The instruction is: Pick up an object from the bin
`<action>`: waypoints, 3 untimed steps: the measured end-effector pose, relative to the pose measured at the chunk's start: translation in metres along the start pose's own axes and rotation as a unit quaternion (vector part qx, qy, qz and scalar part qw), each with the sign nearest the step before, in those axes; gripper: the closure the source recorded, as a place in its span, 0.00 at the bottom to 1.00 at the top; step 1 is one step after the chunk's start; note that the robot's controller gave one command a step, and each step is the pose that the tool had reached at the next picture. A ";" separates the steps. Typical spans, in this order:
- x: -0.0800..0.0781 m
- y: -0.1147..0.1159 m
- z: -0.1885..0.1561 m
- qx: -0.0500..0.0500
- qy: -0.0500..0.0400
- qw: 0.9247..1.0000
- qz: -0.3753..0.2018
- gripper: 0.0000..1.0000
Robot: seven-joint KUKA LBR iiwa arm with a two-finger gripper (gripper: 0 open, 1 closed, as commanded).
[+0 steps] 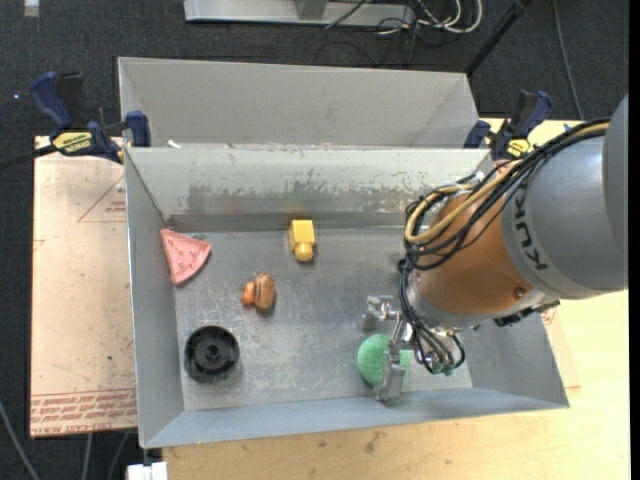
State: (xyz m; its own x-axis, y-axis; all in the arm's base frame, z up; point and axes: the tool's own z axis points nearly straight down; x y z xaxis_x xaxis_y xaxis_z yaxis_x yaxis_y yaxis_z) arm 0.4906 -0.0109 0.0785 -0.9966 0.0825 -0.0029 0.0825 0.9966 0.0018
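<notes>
Grey bin (300, 313) floor, few loose items. Gripper (384, 348) is low, its fingers (392, 376) look spread, pinching nothing. Green rounded lump (369, 360) lies against the near finger. I'd centre it between both fingers before closing, or it may roll away. Orange-brown piece (260, 293) lies well clear.

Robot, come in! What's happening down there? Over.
End effector low at the bin's front, against a green rounded toy. Toy on the floor, not lifted. Nearest other thing, an orange burger toy, lies well clear.
</notes>
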 end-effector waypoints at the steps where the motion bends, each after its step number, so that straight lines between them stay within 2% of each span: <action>1: 0.004 0.000 -0.019 0.000 0.002 0.998 0.055 0.00; 2: 0.005 -0.001 -0.044 0.001 0.001 0.999 0.053 0.00; 3: 0.009 0.007 0.007 0.000 -0.001 0.990 0.141 0.00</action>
State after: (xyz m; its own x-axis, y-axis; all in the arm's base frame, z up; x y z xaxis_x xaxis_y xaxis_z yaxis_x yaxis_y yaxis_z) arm 0.4819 -0.0033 0.0714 -0.9340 0.3574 -0.0051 0.3573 0.9340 0.0028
